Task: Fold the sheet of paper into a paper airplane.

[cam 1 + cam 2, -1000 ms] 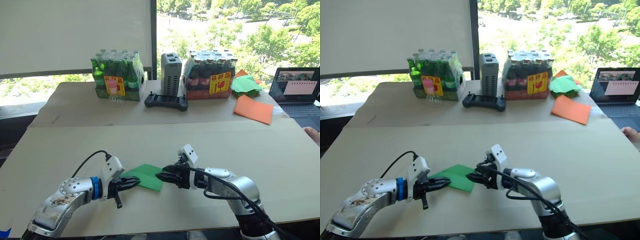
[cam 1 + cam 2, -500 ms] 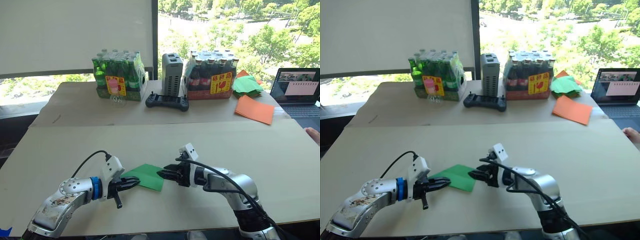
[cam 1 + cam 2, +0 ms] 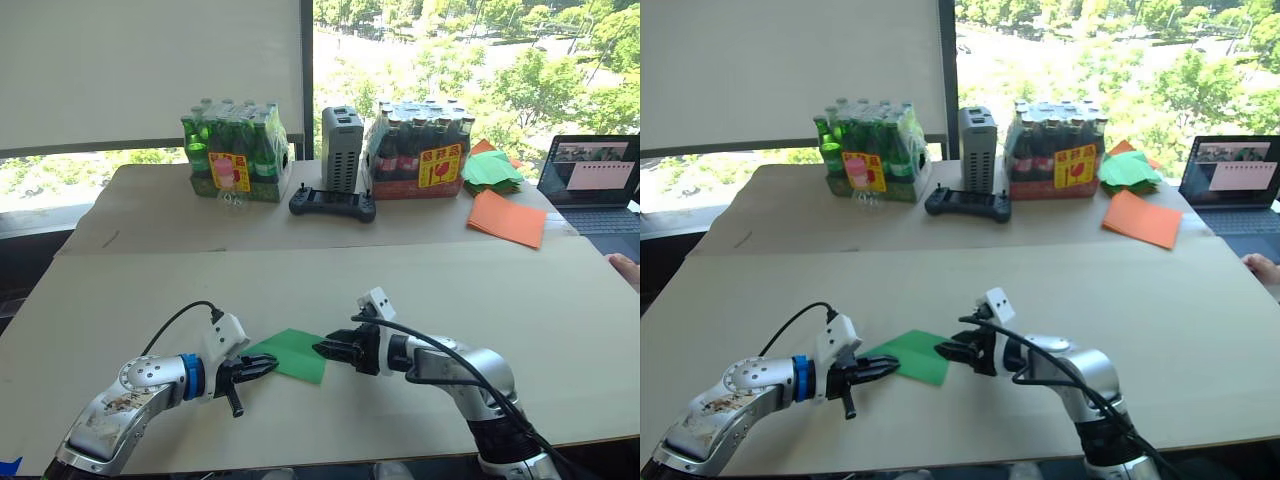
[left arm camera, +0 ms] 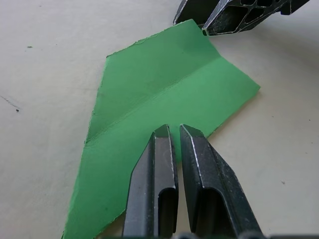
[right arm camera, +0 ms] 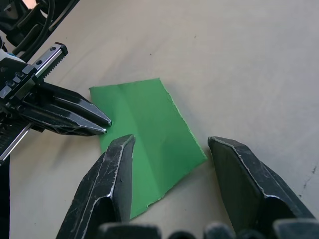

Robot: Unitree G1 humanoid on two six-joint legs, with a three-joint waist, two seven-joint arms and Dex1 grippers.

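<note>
The near table (image 3: 520,330) lies bare around the sheet of paper (image 3: 292,352), with only the left gripper (image 3: 268,366) and right gripper (image 3: 322,349) closing it in from either side, while bottle packs (image 3: 236,152), a controller (image 3: 332,205) and orange sheets (image 3: 507,217) crowd the far table.

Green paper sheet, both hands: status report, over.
Left hand nearly shut, tips at one edge of thin bright green paper sheet. Right hand open at opposite edge. Sheet flat on table, one crease, no airplane yet. Nothing in the way.
</note>
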